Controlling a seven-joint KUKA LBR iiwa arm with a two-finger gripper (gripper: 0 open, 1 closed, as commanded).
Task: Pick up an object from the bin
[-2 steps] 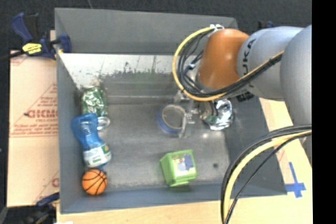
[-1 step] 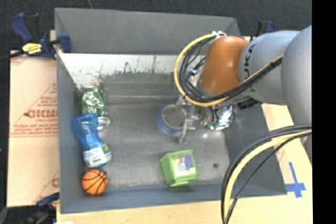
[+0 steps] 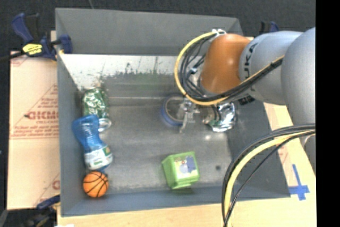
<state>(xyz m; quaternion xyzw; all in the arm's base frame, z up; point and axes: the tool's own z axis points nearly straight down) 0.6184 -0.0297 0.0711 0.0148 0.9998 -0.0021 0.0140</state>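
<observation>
Hanging low over the floor of the bin (image 3: 143, 29), a little behind its middle, the claw (image 3: 185, 116) points down from under the orange cover (image 3: 220, 64) on the wrist. Whether it is apart or together cannot be told, since its tip reads as a small tangle of pale metal against the grey floor. Just beside it, on the view's left, lies a blue round thing (image 3: 170, 112), ring-like or a shallow cup; whether its rim touches the claw or only comes close I cannot tell. On the other side, toward the view's right, sits a crumpled silvery thing (image 3: 224, 117) with green marks, partly under the wrist. Black and yellow cables (image 3: 183, 74) loop around the orange cover, and the grey arm (image 3: 281, 69) runs off to the right. Nearer the front of the bin, well apart from the claw, a light green box (image 3: 180, 170) with a picture on top lies on the floor. Along the left wall three things lie in a line: a green patterned can (image 3: 94, 101) at the back, a crushed blue bottle (image 3: 90, 141) with a white and green label next to it, and an orange basketball (image 3: 95, 184) in the front left corner
</observation>
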